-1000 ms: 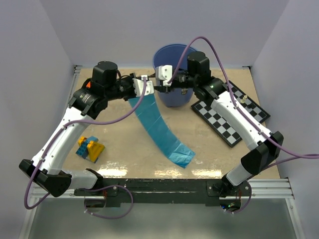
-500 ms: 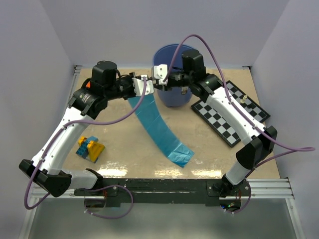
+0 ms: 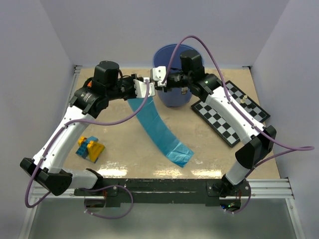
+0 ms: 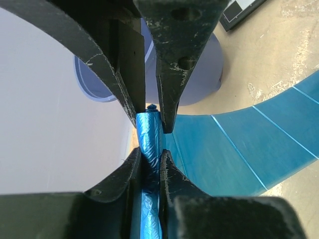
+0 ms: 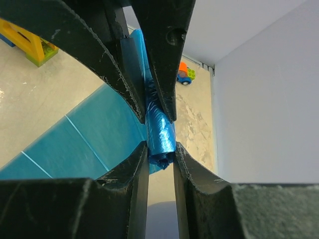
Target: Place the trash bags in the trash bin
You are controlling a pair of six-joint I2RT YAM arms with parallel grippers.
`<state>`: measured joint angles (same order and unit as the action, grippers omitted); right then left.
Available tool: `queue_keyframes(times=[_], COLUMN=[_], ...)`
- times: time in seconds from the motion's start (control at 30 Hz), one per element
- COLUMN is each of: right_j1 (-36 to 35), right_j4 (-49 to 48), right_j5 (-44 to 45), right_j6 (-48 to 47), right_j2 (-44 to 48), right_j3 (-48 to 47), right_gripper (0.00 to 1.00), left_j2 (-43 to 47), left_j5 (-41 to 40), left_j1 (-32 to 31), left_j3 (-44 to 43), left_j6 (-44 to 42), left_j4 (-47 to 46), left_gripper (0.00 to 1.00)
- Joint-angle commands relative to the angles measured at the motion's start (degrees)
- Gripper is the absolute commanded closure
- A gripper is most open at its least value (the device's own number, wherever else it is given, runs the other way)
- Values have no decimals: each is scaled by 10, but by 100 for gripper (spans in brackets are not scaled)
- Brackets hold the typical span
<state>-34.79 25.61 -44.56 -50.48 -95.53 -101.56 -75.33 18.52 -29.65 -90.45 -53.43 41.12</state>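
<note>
Across the bench [image 3: 214, 149] and up beside the trash bin [image 3: 168, 49], the trash bags [image 3: 157, 127] trail a long tail (drag risk!) that could hang outside or tug the roll from the left tool [image 4: 152, 132] and right tool [image 5: 159, 132], both pinching it.

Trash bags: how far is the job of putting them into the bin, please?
Done: nothing seen inside the trash bin yet. In hand: the left pincer and the right pincer both pinch the rolled end of the trash bags beside the bin. Left: the unrolled strip lies across the table, so the whole film must go in.
</note>
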Motion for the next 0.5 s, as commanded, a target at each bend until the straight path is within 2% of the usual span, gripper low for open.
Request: queue_keyframes(times=[0.0,0.07,0.17,0.23,0.47], right_j1=[-1,-1,-1,-1,-1], right_j4=[-2,1,1,-1,-10], right_j5=[-10,-6,0,1,4], right_j6=[-8,-13,-16,-16,-4], right_j2=[1,0,2,2,0], right_j3=[-31,-31,-29,-29,-28], right_gripper=[99,99,99,99,100], left_j2=[-13,-18,-25,-28,-27], left_j5=[-38,-42,-52,-53,-43], left_j1=[4,4,4,4,5], left_j3=[-31,-39,-55,-64,-67], left_j6=[-23,-23,-21,-22,-19], left_j4=[37,48,68,80,87], left_gripper=[81,79,68,64,64])
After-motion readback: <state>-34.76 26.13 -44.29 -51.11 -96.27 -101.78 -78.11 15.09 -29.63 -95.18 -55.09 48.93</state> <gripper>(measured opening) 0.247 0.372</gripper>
